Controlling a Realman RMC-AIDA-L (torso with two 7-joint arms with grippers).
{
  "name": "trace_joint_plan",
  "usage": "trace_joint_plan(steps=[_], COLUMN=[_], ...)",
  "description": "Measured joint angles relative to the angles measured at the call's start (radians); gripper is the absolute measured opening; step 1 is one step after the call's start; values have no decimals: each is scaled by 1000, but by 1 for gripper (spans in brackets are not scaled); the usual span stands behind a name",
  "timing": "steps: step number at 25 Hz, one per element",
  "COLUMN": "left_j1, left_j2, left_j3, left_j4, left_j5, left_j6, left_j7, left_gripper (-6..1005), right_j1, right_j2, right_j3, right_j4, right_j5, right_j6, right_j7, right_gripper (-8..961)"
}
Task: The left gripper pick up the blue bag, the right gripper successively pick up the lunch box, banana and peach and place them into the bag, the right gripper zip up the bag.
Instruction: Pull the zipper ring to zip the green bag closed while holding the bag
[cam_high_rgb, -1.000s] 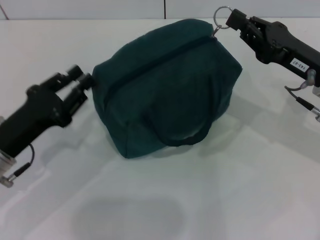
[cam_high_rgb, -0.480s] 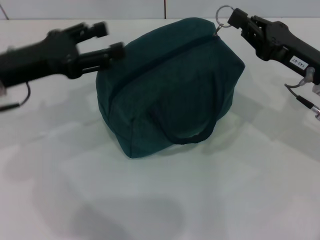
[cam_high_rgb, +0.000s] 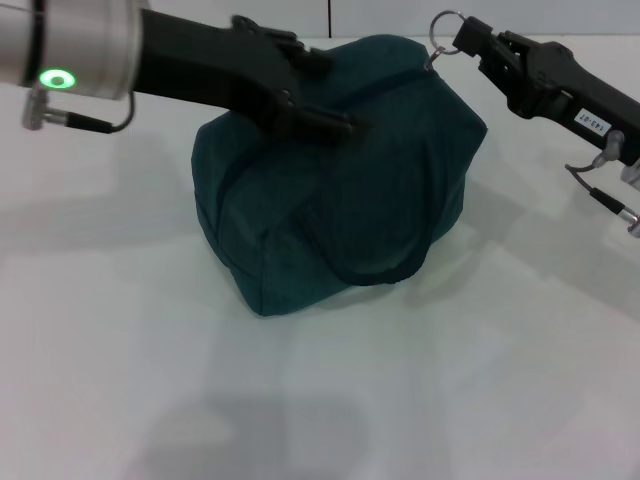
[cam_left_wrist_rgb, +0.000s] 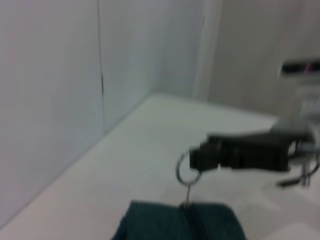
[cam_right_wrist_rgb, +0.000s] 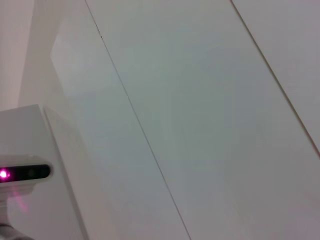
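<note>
The blue bag (cam_high_rgb: 340, 200) sits zipped shut on the white table, one loop handle hanging down its front. Its metal ring zip pull (cam_high_rgb: 446, 27) stands up at the bag's far right corner, with my right gripper (cam_high_rgb: 463, 40) shut on it. In the left wrist view the same right gripper (cam_left_wrist_rgb: 199, 158) pinches the ring (cam_left_wrist_rgb: 184, 169) above the bag's top (cam_left_wrist_rgb: 180, 222). My left gripper (cam_high_rgb: 322, 92) reaches in from the upper left and hovers over the bag's top, fingers apart and holding nothing. The lunch box, banana and peach are not visible in any view.
The white table (cam_high_rgb: 320, 400) spreads around the bag, with a pale wall behind it. The left arm's silver cuff with a green light (cam_high_rgb: 58, 78) is at the upper left. The right wrist view shows only wall panels and a white box with a pink light (cam_right_wrist_rgb: 5, 174).
My left arm swung up from the bag's left end and now reaches over its top. The right gripper stayed on the zip ring, and the bag barely moved.
</note>
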Motion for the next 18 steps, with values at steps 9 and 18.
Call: trace_joint_plan(steps=[9, 18], left_j1=[2, 19], left_j2=[-2, -1], left_j3=[72, 100], left_j4=[5, 5], left_j5=[85, 99], left_j6=[-70, -108], left_j7=[-29, -7], left_gripper=[808, 771], right_j1=[-2, -3], right_j2=[0, 0], right_j3=[0, 0], right_j4=[0, 0], right_j5=[0, 0], right_j6=[0, 0], right_j7=[0, 0], right_gripper=[11, 11])
